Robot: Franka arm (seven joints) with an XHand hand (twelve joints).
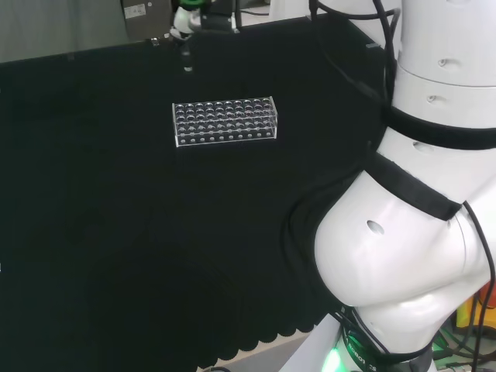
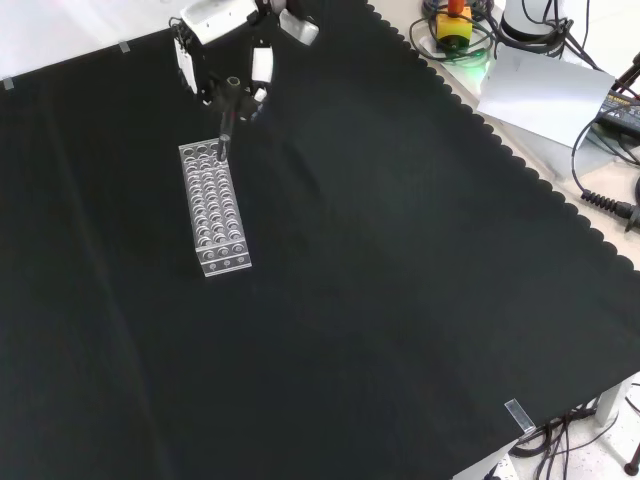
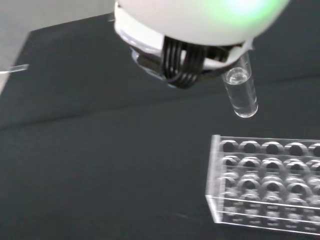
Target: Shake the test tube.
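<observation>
My hand (image 2: 228, 75) has its fingers curled round the test tube (image 3: 241, 92), hanging above the clear rack (image 3: 265, 185).

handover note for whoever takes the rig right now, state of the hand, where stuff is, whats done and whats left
Hand: shut on the test tube, held above the cloth.
Test tube: clear, hanging roughly upright, clear of the rack, over its end nearest the hand in the front view.
Rack: clear plastic, flat on the black cloth; no other tubes visible in it.
Done: tube is gripped and out of the rack.
Left: whether shaking has happened can't be told from this moment; shake it, and keep it off the rack.
</observation>
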